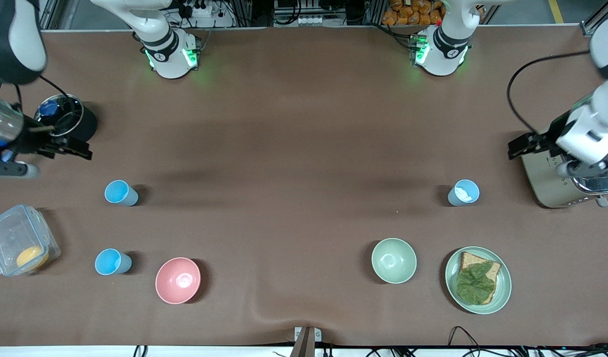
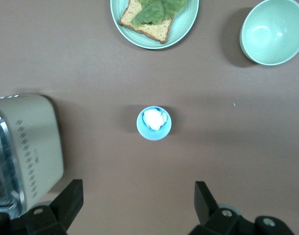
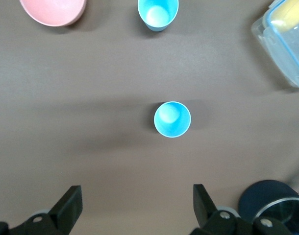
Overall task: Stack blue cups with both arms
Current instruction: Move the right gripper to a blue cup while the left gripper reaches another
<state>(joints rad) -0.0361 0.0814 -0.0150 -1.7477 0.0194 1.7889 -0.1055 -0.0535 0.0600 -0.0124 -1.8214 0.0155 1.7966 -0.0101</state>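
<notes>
Your right gripper (image 3: 135, 205) hangs wide open over bare table beside the black pot (image 1: 66, 124); your left gripper (image 2: 137, 203) hangs wide open by the toaster (image 1: 557, 183), above a cup (image 2: 154, 123) holding something white; two sky-blue cups (image 1: 120, 193) (image 1: 112, 262) stand apart at the right arm's end

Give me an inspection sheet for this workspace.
Surface: brown table cover, a ripple at the camera-side edge.
Job's things: three blue cups, unstacked: two at the right arm's end, one with something white inside at the left arm's end.
Clutter: pink bowl, green bowl, plate of toast, toaster, clear box, black pot.
Grippers: left gripper and right gripper open, each over a cup.
Cables: black cable by the toaster.
Surroundings: power strips past the table.
</notes>
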